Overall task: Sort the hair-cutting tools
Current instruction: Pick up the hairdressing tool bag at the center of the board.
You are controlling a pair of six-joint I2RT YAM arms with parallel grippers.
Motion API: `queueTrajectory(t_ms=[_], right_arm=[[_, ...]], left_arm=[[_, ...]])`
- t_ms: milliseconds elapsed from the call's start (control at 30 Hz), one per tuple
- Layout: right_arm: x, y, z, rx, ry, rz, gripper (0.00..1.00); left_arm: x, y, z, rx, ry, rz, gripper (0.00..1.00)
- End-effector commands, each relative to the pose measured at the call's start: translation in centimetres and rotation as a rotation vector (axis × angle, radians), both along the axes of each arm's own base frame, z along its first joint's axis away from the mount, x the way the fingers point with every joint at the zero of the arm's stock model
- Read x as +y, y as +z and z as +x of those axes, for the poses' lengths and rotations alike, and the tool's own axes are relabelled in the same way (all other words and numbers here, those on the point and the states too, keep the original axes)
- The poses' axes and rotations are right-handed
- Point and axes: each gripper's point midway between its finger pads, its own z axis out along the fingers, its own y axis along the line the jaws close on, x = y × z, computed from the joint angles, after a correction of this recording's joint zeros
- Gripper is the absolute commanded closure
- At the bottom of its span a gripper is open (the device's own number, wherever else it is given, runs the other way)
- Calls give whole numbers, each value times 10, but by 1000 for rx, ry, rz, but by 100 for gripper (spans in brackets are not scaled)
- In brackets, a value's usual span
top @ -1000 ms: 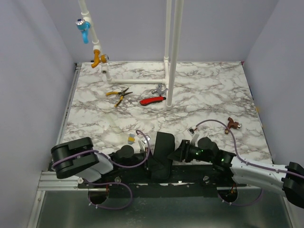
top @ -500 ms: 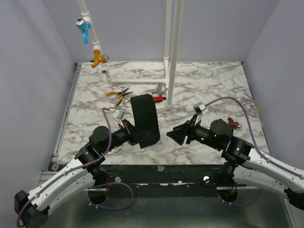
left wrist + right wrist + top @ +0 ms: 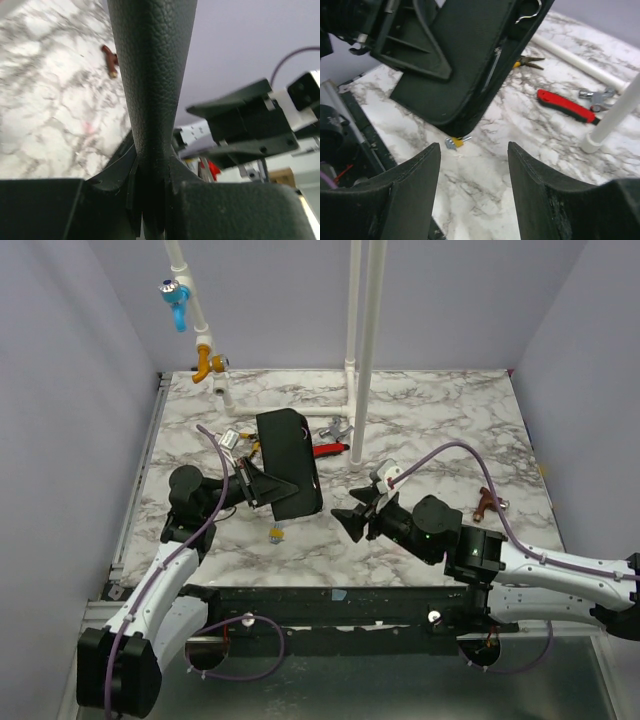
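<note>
Top view looks down; 2 wrist views closely face the black pouch.

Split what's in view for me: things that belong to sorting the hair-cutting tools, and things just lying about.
Job in hand:
- black pouch, held off the table by the left claw
- silver metal showing at its edge
- right claw, open, facing it

Lying about:
- yellow-handled pliers
- red-handled tool
- small yellow-and-silver piece
- brown piece
</note>
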Motion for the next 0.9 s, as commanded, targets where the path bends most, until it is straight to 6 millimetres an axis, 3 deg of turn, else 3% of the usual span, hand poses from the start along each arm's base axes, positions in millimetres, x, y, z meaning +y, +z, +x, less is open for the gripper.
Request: queueTrajectory(t_ms=[0,200,333,600,767,867], right_arm=[[-11,8,16,-138,-74,-33,41],[-6,3,14,-147,-49,-39,43],[-3,17,-4,-175,47,24,43],[21,14,-32,-198,126,-4,43],[30,12,-27,-203,57,4,45],[29,22,-26,-208,38,83,48]], left_arm=[[-4,57,-49,-247,-238,-65,100],[-5,63,-53,-227,-280,-51,100],[-6,60,-51,-192,-279,-50,100],[-5,67,-31,-129,-178,-18,100],[-4,74,-23,-98,-122,-20,100],[-3,73,-23,-90,-106,-15,100]])
